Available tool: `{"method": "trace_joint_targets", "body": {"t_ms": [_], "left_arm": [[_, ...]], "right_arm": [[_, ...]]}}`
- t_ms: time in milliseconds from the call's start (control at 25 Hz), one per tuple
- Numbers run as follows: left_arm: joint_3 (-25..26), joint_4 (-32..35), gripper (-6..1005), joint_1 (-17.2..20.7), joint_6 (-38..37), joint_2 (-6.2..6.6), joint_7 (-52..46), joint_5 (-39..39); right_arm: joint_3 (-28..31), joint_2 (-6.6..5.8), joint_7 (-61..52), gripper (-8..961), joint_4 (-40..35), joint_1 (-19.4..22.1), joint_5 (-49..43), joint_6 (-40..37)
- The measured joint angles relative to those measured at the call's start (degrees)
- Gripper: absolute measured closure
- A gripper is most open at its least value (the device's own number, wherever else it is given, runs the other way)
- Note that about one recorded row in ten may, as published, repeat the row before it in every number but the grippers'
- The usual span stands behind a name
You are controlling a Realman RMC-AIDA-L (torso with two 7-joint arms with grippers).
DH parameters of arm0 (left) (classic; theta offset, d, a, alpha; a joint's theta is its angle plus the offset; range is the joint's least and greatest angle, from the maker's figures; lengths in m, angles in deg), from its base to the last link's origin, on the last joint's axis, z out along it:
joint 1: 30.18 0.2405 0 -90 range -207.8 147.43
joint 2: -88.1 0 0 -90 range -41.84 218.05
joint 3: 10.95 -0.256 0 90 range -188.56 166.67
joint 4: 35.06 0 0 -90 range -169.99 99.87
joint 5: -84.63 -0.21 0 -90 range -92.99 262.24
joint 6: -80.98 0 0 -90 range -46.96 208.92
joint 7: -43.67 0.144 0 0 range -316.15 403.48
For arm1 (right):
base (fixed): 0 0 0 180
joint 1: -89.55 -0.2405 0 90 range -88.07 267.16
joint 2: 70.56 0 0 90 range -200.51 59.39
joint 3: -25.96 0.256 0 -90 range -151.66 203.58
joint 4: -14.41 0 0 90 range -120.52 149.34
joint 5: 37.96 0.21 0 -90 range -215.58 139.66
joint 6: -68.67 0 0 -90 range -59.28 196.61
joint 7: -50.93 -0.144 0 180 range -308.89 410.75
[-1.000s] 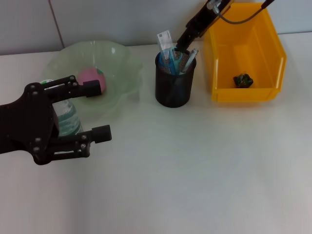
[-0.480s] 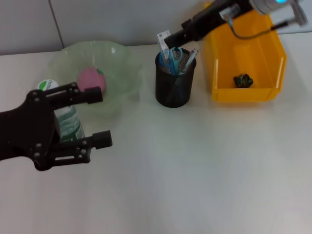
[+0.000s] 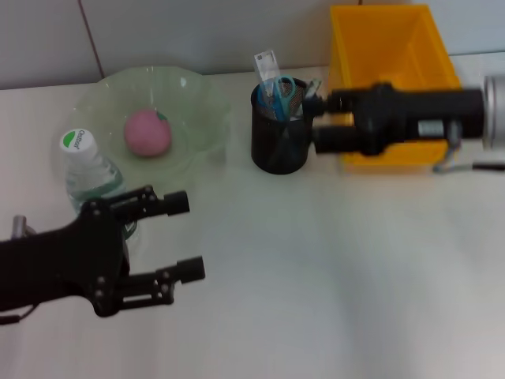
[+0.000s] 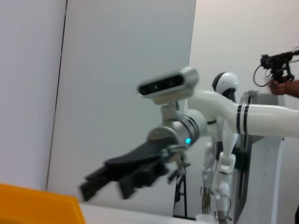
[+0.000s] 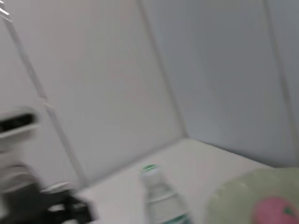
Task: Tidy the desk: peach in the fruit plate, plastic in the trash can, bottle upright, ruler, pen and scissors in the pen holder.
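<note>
Your left gripper (image 3: 185,237) is hovering high over the tabletop (image 3: 316,276) with its jaws released, just beside the upright bottle (image 3: 93,180), whose green-and-white cap label is too small to read. The peach (image 3: 147,132) is lying in the green fruit plate (image 3: 197,103). Your right gripper (image 3: 319,120) is hanging between the pen holder (image 3: 276,146) and the yellow trash can (image 3: 387,39), jaws parted and empty. Scissors (image 3: 284,88) are standing in the holder.

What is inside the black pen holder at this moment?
The pen holder holds blue-handled scissors, a clear ruler sticking up, and a pen on the side of the right gripper. Their lower ends are hidden by its wall.
</note>
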Motion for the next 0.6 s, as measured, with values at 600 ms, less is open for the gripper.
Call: {"method": "trace_joint_targets", "body": {"t_ms": [600], "left_arm": [[0.5, -8.9, 204, -3.0, 3.6, 0.40, 5.4, -5.9]], "right_arm": [[1.1, -0.26, 30.6, 176, 21.1, 2.8, 1.1, -6.4]]}}
